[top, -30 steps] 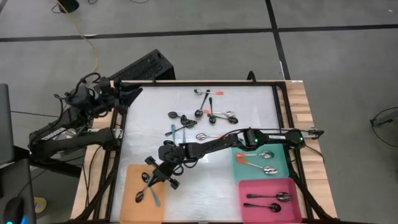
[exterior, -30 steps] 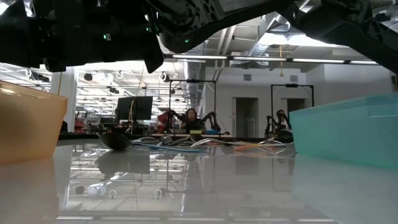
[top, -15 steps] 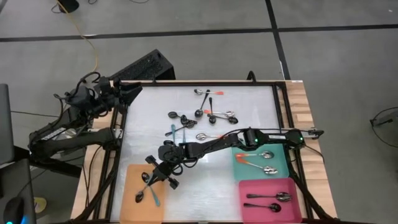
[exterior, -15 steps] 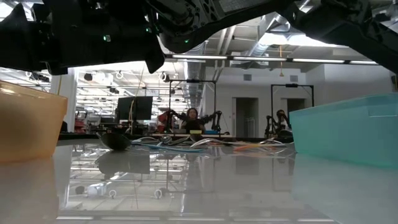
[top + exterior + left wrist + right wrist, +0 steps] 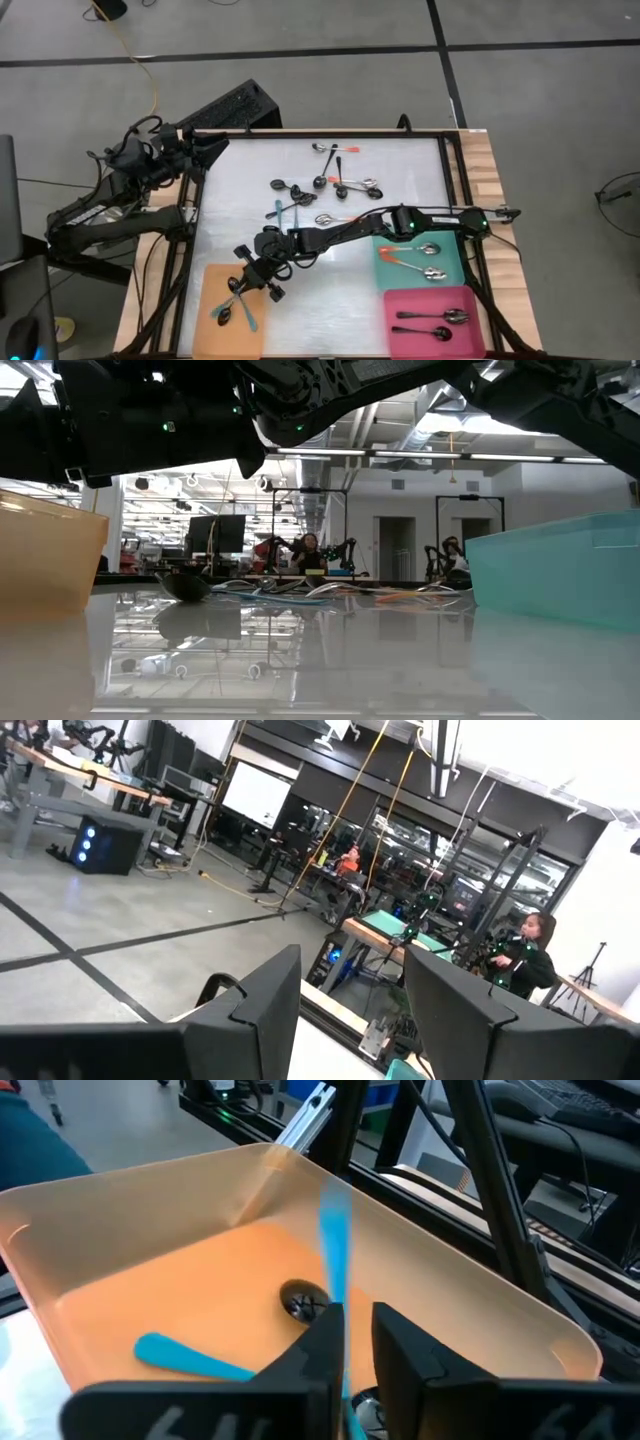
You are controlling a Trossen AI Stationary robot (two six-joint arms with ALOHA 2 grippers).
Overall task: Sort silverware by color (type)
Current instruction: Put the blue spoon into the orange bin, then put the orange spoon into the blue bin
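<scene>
**Silverware, sorting table: your stock as it stands**

1. Teal-handled spoon (image 5: 335, 1250): bright teal-blue handle, blurred in the right wrist view. It stands upright in the narrow gap of the right gripper (image 5: 256, 279), against one finger. The jaws are slightly parted, so it is not pinched from both sides. You have this gripper over the far right corner of the orange tray (image 5: 205, 335), with the spoon's lower end down inside it.

2. Second teal spoon (image 5: 185, 1360): lies flat on the orange tray's floor. A dark, shiny bowl (image 5: 303, 1302) shows just beside it.

3. Teal tray (image 5: 455, 262), at the table's right side. It holds an orange-red-handled spoon (image 5: 392, 258) and two plain metal spoons (image 5: 430, 272) with silver bowls.

4. Pink tray (image 5: 472, 338), just in front of the teal one. It holds two black/silver spoons (image 5: 425, 318), lying side by side.

5. Loose spoons (image 5: 340, 182): scattered over the middle and far part of the white table (image 5: 410, 170). Handles are mixed orange-red, teal and plain metal; bowls are small, some dark and some silver. Some overlap in little clusters.

6. Left gripper (image 5: 205, 150): parked at the table's far left corner. Its fingers are spread and nothing is between them.
</scene>
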